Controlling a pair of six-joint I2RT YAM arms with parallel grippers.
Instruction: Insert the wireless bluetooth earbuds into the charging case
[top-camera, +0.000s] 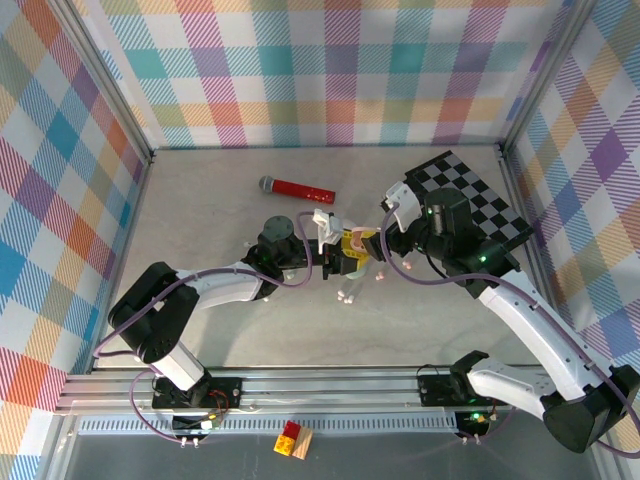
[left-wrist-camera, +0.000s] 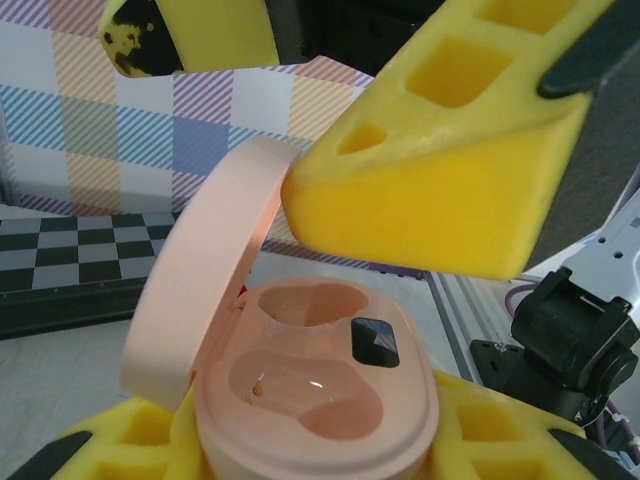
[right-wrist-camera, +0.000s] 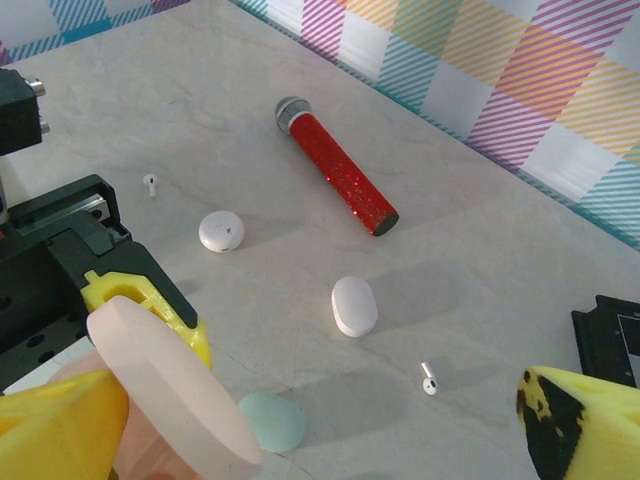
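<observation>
A pink charging case (left-wrist-camera: 320, 400) stands open with its lid (left-wrist-camera: 205, 290) tipped up to the left, and both wells are empty. My left gripper (left-wrist-camera: 315, 445) is shut on its base, one yellow foam finger (left-wrist-camera: 500, 440) on each side. My right gripper (right-wrist-camera: 315, 420) hangs open just above, and one of its yellow fingers (left-wrist-camera: 430, 200) touches the lid's top edge. Two white earbuds lie on the table, one (right-wrist-camera: 429, 380) near the right finger and one (right-wrist-camera: 150, 184) at the far left. From above, the left gripper (top-camera: 342, 262) and the right gripper (top-camera: 378, 240) meet at the table's middle.
A red microphone (right-wrist-camera: 335, 165) lies at the back. On the table are a round white case (right-wrist-camera: 221, 231), an oval white case (right-wrist-camera: 354, 305) and a pale green case (right-wrist-camera: 272, 420). A checkered board (top-camera: 470, 200) sits at the back right.
</observation>
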